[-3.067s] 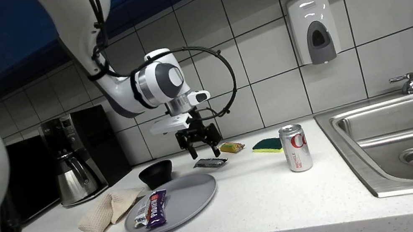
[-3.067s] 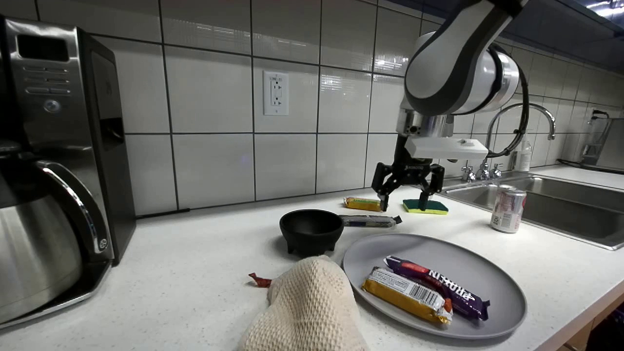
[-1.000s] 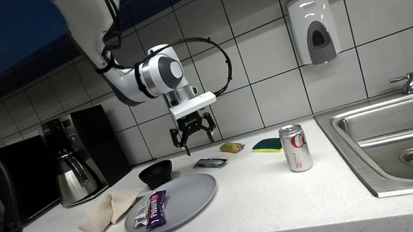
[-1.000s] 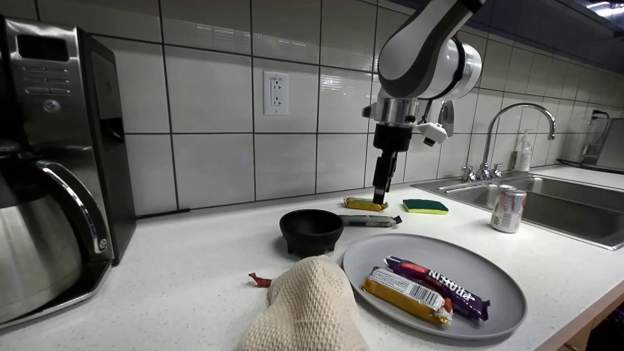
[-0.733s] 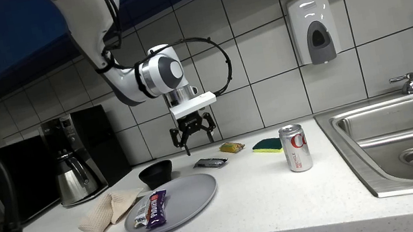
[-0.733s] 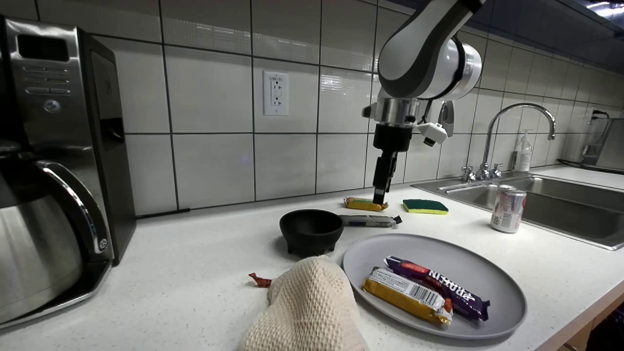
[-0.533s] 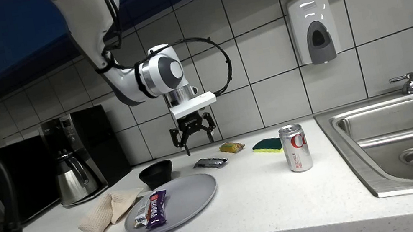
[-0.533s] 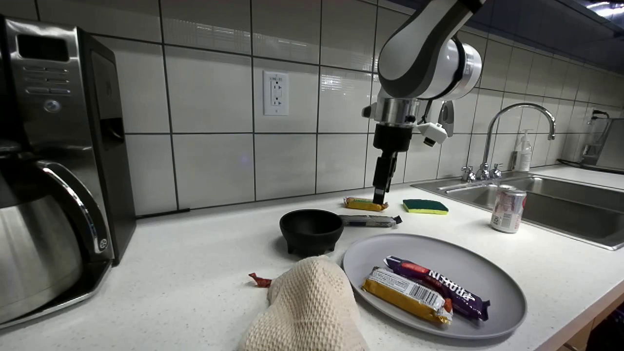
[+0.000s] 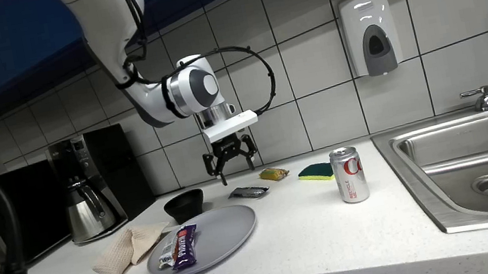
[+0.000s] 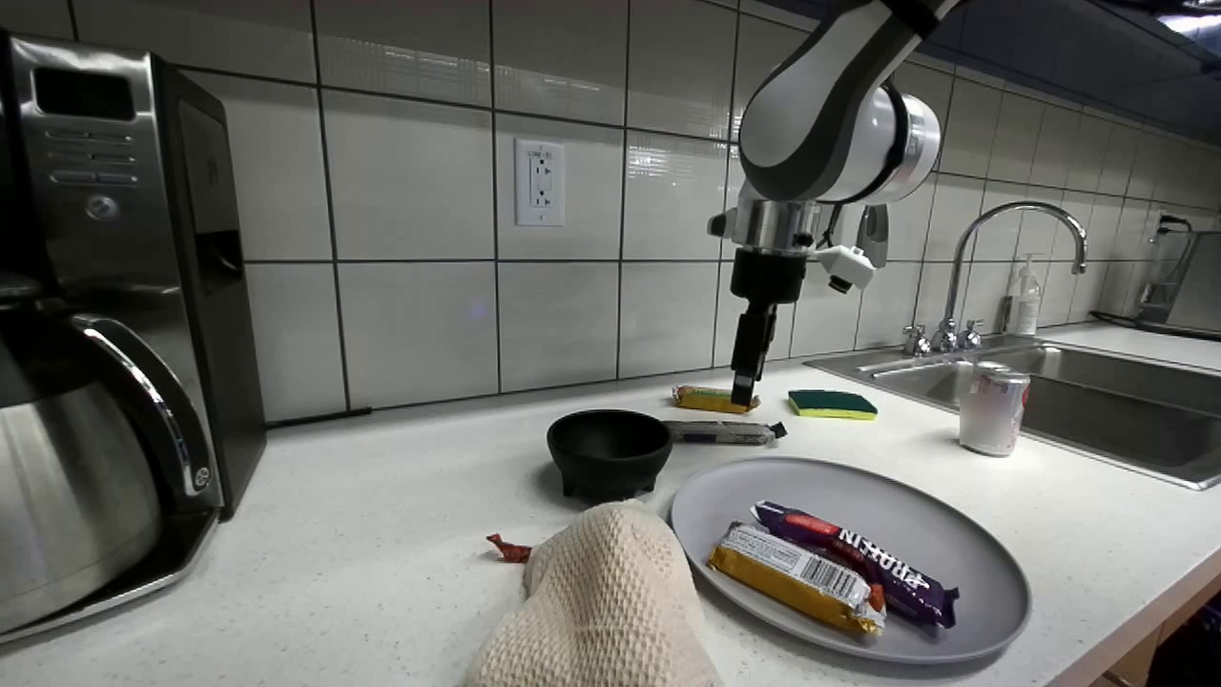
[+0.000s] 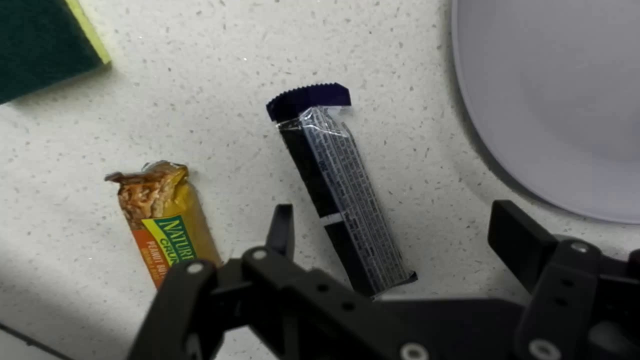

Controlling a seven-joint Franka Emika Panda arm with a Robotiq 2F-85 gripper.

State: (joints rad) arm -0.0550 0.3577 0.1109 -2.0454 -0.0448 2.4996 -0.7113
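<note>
Blocky, spread fingers (image 11: pixel 517 242) overhang a slim, glossy-wrapped bar (image 11: pixel 345 200).

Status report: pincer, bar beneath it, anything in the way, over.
Pincer open, holding nothing. Dark bar flat below, untouched. Yellow bar to one side, gray plate to the other; nothing seen on top.

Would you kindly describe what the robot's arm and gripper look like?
The arm is glossy white with dark grey panels, a silvery wrist and a looping black cable. The gripper is black and two-fingered, with angular links and silvery screws.
</note>
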